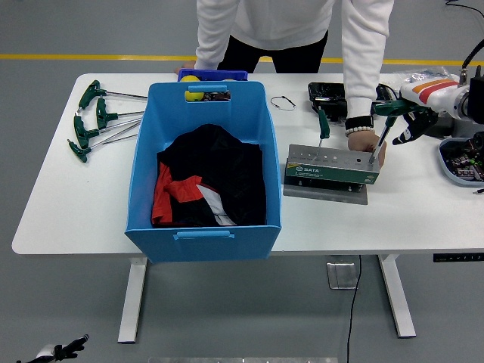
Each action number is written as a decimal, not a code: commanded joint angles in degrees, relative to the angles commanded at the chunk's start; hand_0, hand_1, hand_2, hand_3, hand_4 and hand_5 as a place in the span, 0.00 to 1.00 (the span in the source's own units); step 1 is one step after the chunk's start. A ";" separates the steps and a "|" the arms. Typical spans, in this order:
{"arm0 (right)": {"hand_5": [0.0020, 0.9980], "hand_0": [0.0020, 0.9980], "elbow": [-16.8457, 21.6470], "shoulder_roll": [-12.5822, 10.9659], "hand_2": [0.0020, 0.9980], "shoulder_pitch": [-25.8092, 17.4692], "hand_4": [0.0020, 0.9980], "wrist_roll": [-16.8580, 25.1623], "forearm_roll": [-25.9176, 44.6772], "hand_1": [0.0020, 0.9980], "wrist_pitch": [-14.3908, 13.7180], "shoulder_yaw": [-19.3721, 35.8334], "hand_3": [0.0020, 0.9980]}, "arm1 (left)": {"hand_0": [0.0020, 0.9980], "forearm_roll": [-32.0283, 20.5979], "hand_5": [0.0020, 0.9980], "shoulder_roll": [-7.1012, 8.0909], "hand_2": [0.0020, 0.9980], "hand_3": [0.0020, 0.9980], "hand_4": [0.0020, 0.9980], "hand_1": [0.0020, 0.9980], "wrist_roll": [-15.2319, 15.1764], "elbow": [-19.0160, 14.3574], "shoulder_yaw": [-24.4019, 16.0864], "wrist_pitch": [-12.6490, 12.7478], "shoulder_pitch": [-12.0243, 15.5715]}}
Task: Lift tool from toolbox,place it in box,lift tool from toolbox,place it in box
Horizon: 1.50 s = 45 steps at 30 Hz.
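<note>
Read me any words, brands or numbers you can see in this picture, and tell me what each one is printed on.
"SATA" stands on the front face of the green and grey tool holder, next to a small logo.
A line of finer print beside it is too small to read.
The black case at the table's far side and the packet near the right robot hand show nothing readable.

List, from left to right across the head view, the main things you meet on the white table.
Loose green-handled T-wrenches → blue box holding dark clothing → small black cord loop → grey tool holder → right hand gripping a green-handled tool → grey parts tray.
</note>
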 joint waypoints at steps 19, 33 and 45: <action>0.68 0.12 -0.21 -0.14 0.06 -0.16 1.00 -0.30 1.30 0.04 -1.21 -0.37 0.04 | 0.86 0.60 0.57 0.00 0.80 0.62 0.72 0.82 -0.01 0.00 -0.38 -0.13 -0.21; 0.74 0.13 0.50 -0.23 0.06 -0.39 1.00 -1.44 3.58 0.04 -1.54 -0.67 0.04 | 0.86 1.67 0.57 0.02 0.80 0.62 0.72 0.82 0.12 0.00 -0.96 -0.25 -0.14; 0.84 0.11 0.99 -0.44 0.05 -0.70 1.00 -1.25 6.63 0.02 -4.97 -1.03 0.01 | 0.86 1.88 0.57 -0.03 0.80 0.61 0.72 0.82 0.18 0.00 -1.15 -0.29 -0.10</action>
